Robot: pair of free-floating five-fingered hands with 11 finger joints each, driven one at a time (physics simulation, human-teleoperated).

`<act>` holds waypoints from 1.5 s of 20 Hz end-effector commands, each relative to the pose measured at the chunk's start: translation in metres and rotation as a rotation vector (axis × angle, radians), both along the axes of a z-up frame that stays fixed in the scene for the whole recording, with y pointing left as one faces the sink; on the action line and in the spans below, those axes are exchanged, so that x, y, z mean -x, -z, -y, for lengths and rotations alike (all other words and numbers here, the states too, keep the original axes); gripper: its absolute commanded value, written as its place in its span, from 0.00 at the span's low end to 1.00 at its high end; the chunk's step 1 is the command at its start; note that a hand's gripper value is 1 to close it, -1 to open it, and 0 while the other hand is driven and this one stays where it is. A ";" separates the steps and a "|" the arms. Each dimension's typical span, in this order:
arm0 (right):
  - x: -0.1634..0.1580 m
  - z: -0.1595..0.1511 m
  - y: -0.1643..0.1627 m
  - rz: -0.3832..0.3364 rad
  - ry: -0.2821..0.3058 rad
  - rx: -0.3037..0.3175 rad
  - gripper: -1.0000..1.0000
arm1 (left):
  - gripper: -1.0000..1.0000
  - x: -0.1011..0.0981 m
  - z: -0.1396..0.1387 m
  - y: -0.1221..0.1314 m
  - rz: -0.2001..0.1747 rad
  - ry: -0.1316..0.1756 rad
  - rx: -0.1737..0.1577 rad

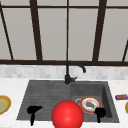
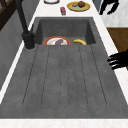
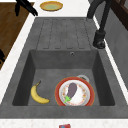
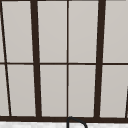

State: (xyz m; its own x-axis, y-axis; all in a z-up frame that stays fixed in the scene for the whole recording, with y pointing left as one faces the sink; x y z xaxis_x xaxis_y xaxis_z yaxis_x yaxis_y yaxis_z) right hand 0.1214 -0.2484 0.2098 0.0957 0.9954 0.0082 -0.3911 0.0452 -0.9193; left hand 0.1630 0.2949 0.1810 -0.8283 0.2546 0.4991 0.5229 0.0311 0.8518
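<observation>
The right hand (image 1: 100, 112), fingers loosely spread and holding nothing, hovers at the basin's front edge just in front of the round red-rimmed ceramic plate (image 3: 75, 92), whose glossy purple eggplant (image 3: 72, 89) lies lengthwise, green stem (image 3: 67, 99) toward the sink's right end, while the left hand (image 1: 33, 110) hangs open well apart.

Red-rimmed plate (image 3: 75, 93) in basin, eggplant (image 3: 72, 89) lying on it.
</observation>
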 end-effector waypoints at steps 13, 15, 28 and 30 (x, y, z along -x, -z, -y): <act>0.000 0.000 0.000 0.000 0.000 0.000 0.50 | 0.00 0.038 0.001 -0.047 0.006 -0.126 -0.049; 0.000 0.000 0.000 0.000 0.000 0.000 0.50 | 0.00 0.038 0.001 -0.040 0.023 -0.135 -0.051; 0.005 0.000 -0.009 0.034 -0.069 -0.004 0.00 | 0.50 0.048 0.001 -0.033 0.025 -0.051 -0.057; 0.003 0.000 -0.004 0.044 -0.116 -0.023 0.00 | 0.50 0.048 0.001 -0.033 0.031 -0.055 -0.055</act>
